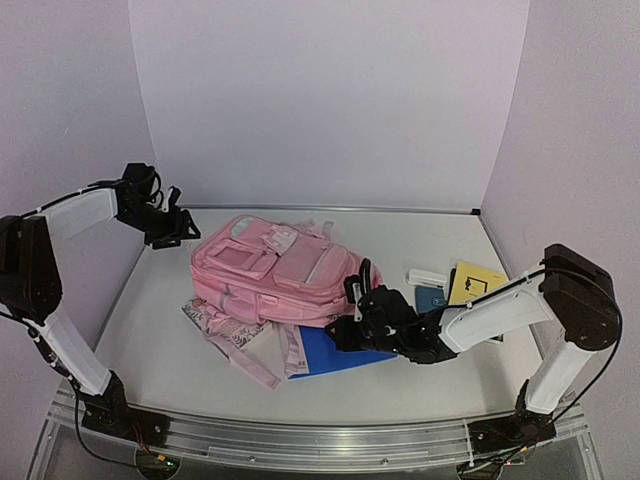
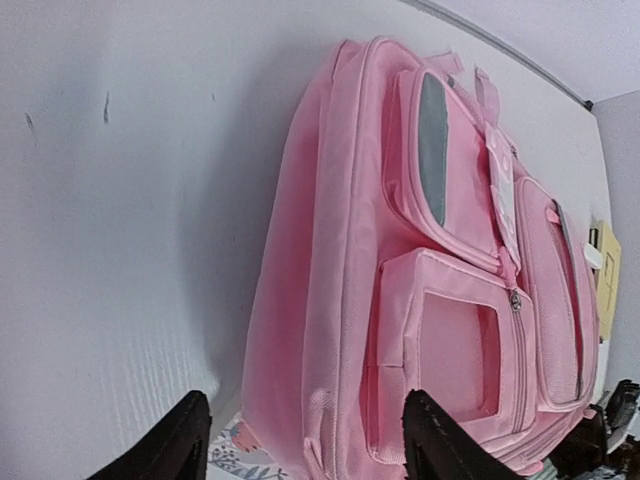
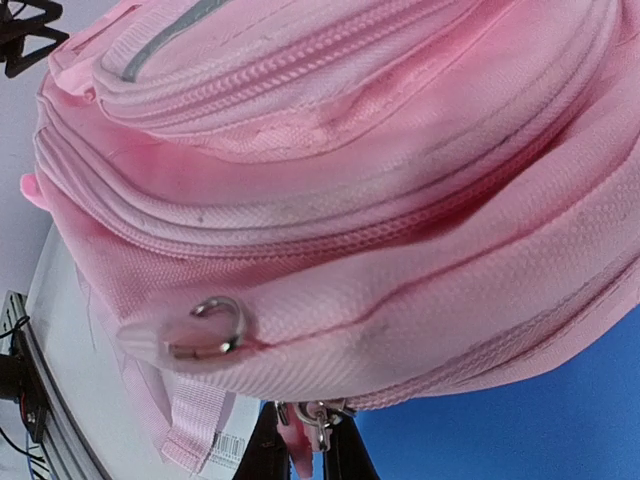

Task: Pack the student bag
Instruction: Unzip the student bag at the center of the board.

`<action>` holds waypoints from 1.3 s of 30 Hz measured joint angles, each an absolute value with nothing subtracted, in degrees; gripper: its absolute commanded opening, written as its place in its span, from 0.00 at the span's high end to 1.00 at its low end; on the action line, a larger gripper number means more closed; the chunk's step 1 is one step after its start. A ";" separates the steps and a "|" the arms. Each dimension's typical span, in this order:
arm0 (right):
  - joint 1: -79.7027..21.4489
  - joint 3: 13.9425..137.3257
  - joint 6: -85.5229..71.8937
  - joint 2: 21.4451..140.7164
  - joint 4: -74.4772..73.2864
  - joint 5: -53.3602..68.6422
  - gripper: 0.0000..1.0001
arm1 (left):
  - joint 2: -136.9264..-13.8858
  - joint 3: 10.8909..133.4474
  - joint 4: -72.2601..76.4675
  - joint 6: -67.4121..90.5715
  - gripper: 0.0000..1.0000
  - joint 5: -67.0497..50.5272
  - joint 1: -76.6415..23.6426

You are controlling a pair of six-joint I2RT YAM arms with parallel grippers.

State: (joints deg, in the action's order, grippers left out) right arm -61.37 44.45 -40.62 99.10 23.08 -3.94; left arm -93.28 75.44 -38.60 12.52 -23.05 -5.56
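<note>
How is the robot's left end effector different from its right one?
The left end effector is spread wide open; the right end effector is pinched shut. The left holds nothing; the right grips a small pink zipper pull on the big soft pink fabric backpack. The left sits by the backpack's far left corner, the right at its near right side. Both are black and two-fingered.
</note>
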 measured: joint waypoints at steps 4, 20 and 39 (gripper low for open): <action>-61.14 44.45 -39.51 98.49 23.14 -1.14 1.00 | -87.19 74.31 -35.65 7.56 0.17 -16.33 -12.77; -61.17 41.08 -39.32 94.88 26.08 0.69 1.00 | -77.77 57.26 -13.65 -5.04 0.17 -14.18 -47.96; -61.17 40.16 -40.53 94.24 27.42 0.67 1.00 | -94.64 64.82 -5.26 -10.75 0.57 -10.04 -58.58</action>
State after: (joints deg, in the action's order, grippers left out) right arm -61.17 40.16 -40.53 94.24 27.42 0.67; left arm -94.64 64.82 -5.26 -10.75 -10.04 -58.58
